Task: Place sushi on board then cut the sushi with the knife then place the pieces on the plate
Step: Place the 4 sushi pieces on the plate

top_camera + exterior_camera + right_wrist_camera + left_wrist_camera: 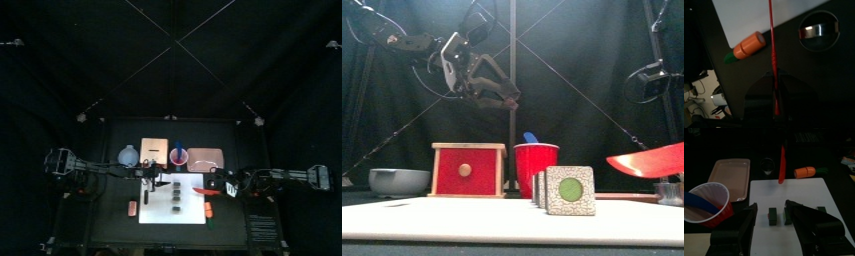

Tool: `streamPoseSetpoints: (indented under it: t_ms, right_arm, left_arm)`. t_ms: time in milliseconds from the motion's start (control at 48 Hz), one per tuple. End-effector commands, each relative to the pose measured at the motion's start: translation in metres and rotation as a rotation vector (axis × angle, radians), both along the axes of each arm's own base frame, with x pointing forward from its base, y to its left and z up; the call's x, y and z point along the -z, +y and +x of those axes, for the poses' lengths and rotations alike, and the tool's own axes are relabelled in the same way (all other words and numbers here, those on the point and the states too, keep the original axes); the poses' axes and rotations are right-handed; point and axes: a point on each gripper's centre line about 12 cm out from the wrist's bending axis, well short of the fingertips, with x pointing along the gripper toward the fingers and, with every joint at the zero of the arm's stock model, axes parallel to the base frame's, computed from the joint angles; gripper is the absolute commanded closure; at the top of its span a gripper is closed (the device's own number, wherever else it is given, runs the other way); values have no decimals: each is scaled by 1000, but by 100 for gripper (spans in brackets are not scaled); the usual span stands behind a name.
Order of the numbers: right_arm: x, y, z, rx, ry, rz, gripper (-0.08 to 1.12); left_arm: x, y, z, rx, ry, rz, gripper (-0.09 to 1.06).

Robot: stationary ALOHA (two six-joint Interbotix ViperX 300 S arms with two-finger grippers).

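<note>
On the white board (pixel 191 218), dark green sushi pieces (pixel 175 196) stand in a row; the front view shows them upright (pixel 569 190). My left gripper (pixel 769 210) hangs open above the board's back part, with two pieces (pixel 771 215) showing between its jaws, and in the front view it is well above the table (pixel 489 90). My right gripper (pixel 775 82) is shut on the red knife (pixel 771 45), whose blade (pixel 647 160) is held in the air at the board's right side (pixel 205 189). The pink tray (pixel 205 157) lies behind the board on the right.
Behind the board stand a red cup (pixel 179 153) with a blue knife (pixel 697 203), a wooden box (pixel 468 170) and a blue-grey bowl (pixel 398 181). An orange toy carrot (pixel 806 172) and a metal cutter (pixel 817 31) lie off the board's right side.
</note>
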Motion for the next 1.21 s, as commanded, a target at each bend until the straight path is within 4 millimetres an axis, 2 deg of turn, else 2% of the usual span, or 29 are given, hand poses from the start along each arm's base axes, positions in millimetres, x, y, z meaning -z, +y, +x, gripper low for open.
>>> streamPoseSetpoints:
  t_ms: [21,208,375,500,646,750,1021,1208]
  right_arm:
    - [-1,3,0,19,29,-3,70]
    - [3,12,-4,26,80,-4,55]
    - [-1,24,1,-10,34,-9,37]
    - [-5,24,5,-13,12,-20,29]
    - [-14,18,9,-14,-9,-54,28]
    - [-27,11,16,-10,-26,-90,28]
    - [-75,-13,45,27,-150,-244,27]
    - [-81,-35,70,51,-178,-407,26]
  left_arm:
    - [-7,3,2,-13,-26,-8,12]
    - [-5,3,1,-19,-22,-19,12]
    - [-3,3,0,-23,-16,-21,12]
    - [-3,3,0,-22,-17,-23,12]
    - [1,3,-2,-24,-7,-23,12]
    - [4,3,-5,-23,2,-23,12]
    - [19,5,-16,-38,40,-32,12]
    - [27,6,-26,-42,48,-33,12]
